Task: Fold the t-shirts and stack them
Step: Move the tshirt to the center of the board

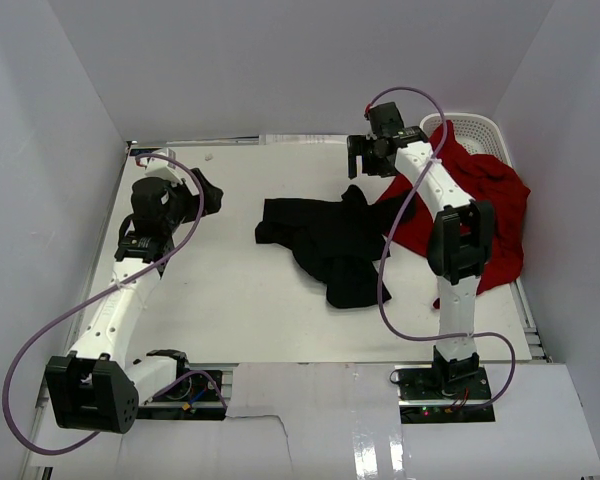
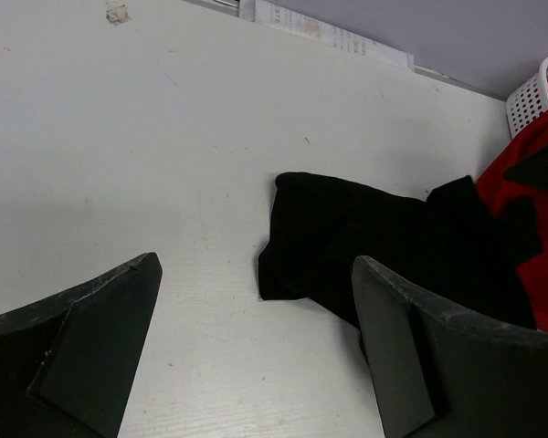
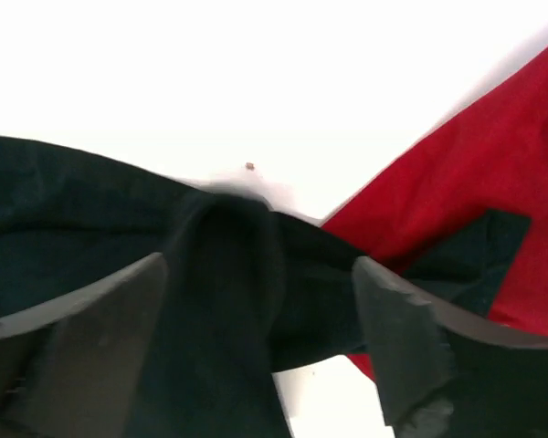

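The black t-shirt (image 1: 320,240) lies crumpled and unfolded near the middle of the white surface (image 1: 230,300). Its right end touches the red t-shirt (image 1: 475,205) and laps over that shirt's edge. The red t-shirt is spread loosely on the right side. Its far part is draped over a white lattice basket (image 1: 480,128) standing in the far right corner, so the two shirts are not stacked.

The right fingers (image 1: 356,160) are at the far right end of the black t-shirt, close to where the two shirts meet. In the right wrist view these fingers (image 3: 402,338) are spread wide apart. A raised ridge of black cloth (image 3: 228,274) sits between them, but neither finger presses on it. Red cloth (image 3: 466,182) shows just to the right of it.

The left fingers (image 1: 210,190) hang over the left part of the surface, well apart from both shirts. In the left wrist view they (image 2: 100,338) are also parted, with bare surface and an edge of the black t-shirt showing between them. The black t-shirt (image 2: 384,246) lies ahead, with the red one (image 2: 543,255) and the basket (image 2: 530,100) beyond it.
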